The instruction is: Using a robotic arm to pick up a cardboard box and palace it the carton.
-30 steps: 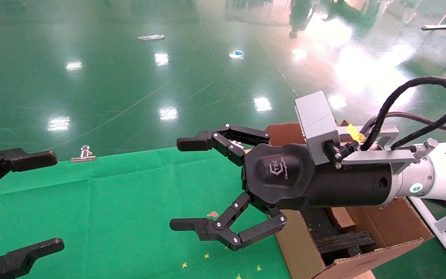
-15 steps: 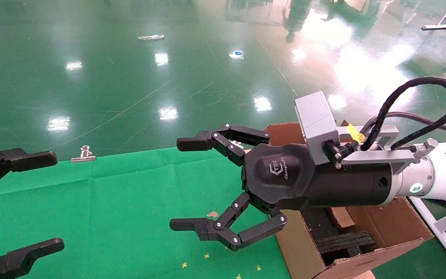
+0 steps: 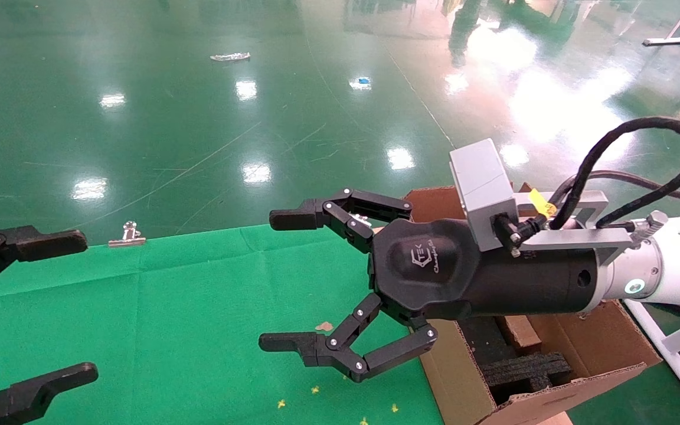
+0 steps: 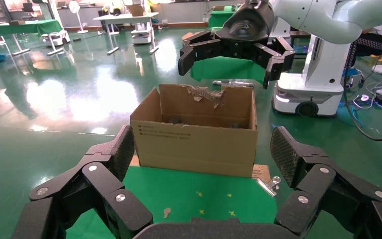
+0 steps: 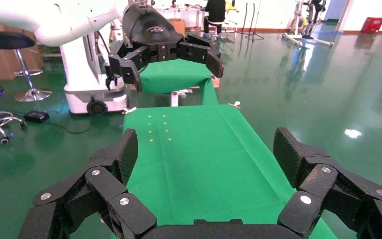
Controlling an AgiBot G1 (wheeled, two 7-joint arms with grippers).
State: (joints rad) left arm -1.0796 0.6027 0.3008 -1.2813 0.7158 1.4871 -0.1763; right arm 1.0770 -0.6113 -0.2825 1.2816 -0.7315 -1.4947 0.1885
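Right gripper (image 3: 310,283): jaws apart, empty, hovering over green cloth (image 3: 169,307); carton (image 3: 552,354) just behind and below its wrist; box unseen; left gripper (image 3: 27,307) apart, farther.

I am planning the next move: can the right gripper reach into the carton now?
Probably yes: the open right gripper hangs beside the carton, whose top is open, with black foam blocks inside. The left gripper is parked apart.

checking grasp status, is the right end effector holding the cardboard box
No, the right end effector is open and empty above the green cloth, beside the carton, and no small box shows between its fingers.
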